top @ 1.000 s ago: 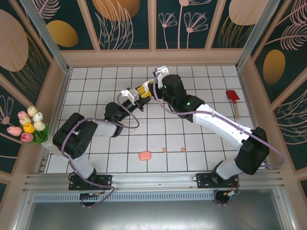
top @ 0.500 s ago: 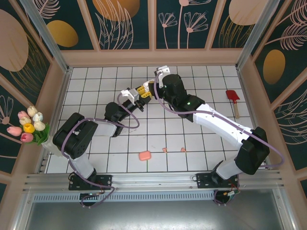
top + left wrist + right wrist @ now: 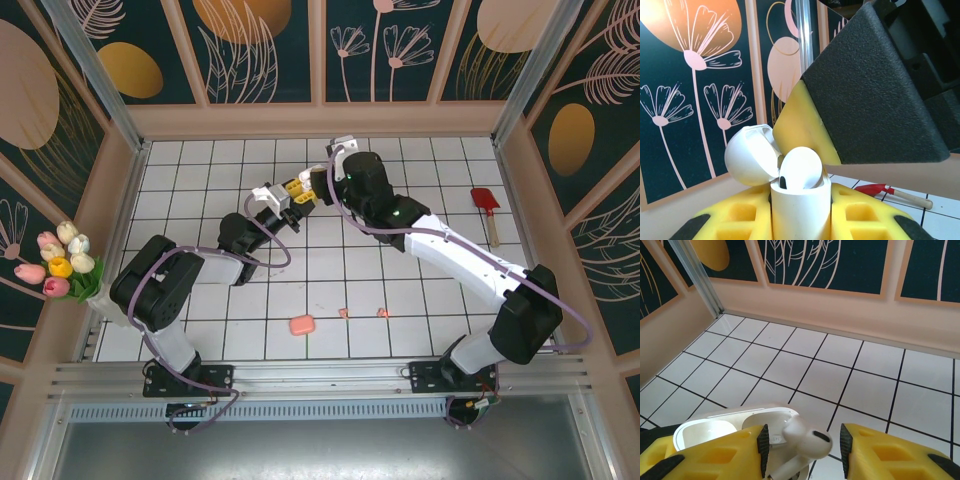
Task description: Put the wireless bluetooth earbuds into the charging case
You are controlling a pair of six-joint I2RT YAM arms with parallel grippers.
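Right hand (image 3: 802,440) has just let its jaws out: the pads now stand clear of the white earbud (image 3: 807,437) on both sides, so it isn't gripping. It has also edged slightly away from the left hand (image 3: 296,192) compared with a second ago.

My read: the bud is released into the white charging case (image 3: 800,210). In the left wrist view its head sits proud of the socket and tilted, so I'd call it dropped in, not seated. It may need a press.

Lid (image 3: 750,155) is open, swung back to the left of the bud.

Left hand is clamped tight on the case body, holding it upright and, as far as I can tell, up off the desk (image 3: 180,180).

Right hand reaches in from the far side, one finger just above the bud.

Pink case (image 3: 301,325) and two pink buds (image 3: 343,313) lie on the desk well behind both hands, towards the arm bases.
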